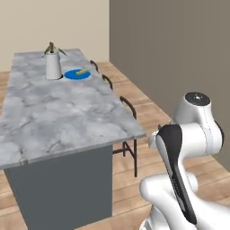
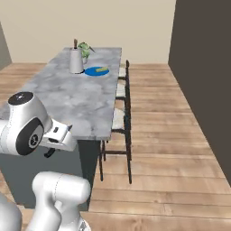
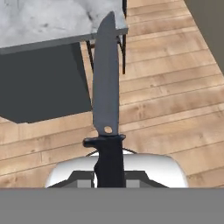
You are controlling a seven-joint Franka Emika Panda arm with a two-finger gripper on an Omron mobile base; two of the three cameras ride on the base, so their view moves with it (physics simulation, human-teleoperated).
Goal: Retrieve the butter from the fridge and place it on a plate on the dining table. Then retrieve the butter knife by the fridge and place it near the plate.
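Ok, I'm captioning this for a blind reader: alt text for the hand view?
A dark butter knife points away from the gripper, gripped by its handle. Beyond it are the marble dining table's corner and a wooden floor.

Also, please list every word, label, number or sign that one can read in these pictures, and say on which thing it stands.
None: no readable text.
butter knife: plain dark blade.
plate, butter: unmarked.
dining table: marble veining, no lettering.
white jug: no label seen.

Dark butter knife (image 3: 106,92) held by its handle, blade pointing away from the hand; yellow butter (image 1: 81,71) lying on the blue plate (image 1: 72,76) atop the marble counter (image 1: 58,112).
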